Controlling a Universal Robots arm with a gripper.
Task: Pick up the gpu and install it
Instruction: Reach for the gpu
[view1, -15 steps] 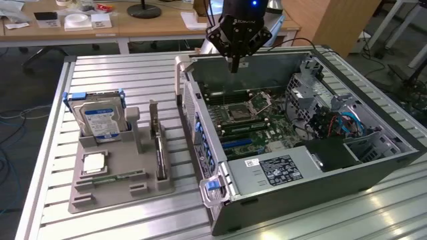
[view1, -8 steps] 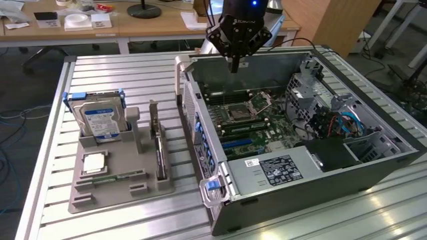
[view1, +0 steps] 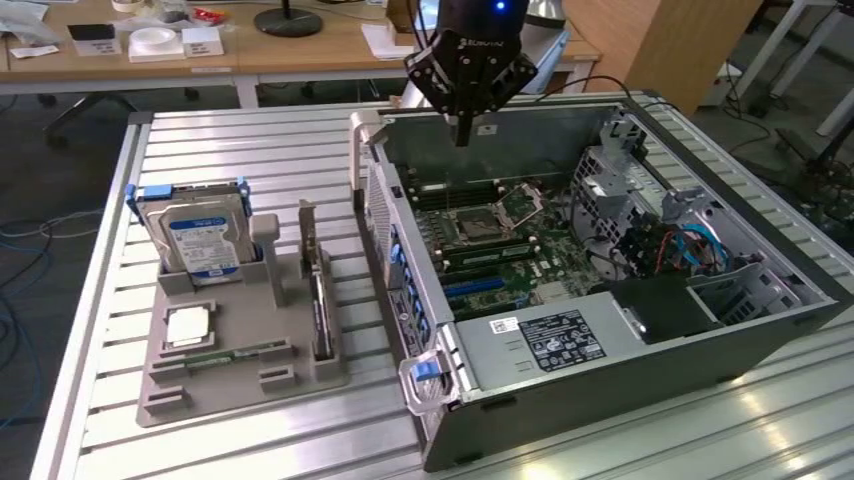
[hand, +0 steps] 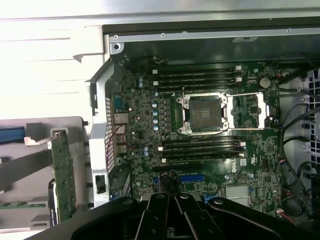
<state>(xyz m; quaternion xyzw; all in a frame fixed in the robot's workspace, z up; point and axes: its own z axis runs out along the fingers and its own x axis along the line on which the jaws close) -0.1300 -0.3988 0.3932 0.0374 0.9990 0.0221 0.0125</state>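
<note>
The gpu (view1: 320, 300) stands on its long edge in a slot of the grey holder (view1: 174, 392), at the exterior view's left, its silvery bracket at the far end. In the wrist view the gpu (hand: 63, 175) shows as a green board beside the case wall. My gripper (view1: 463, 132) hangs shut and empty above the far side of the open computer case (view1: 641, 352), well away from the gpu. In the wrist view the gripper (hand: 175, 202) points down at the motherboard (hand: 145, 125), over its blue expansion slot (hand: 192, 177).
The holder also carries a hard drive with a blue-white label (view1: 200, 238), a CPU (view1: 187, 325) and a RAM stick (view1: 224, 352). The case lies open on a slatted metal table (view1: 240, 150). Drive cages and cables (view1: 667, 240) crowd its right half. A wooden desk (view1: 267, 45) stands behind.
</note>
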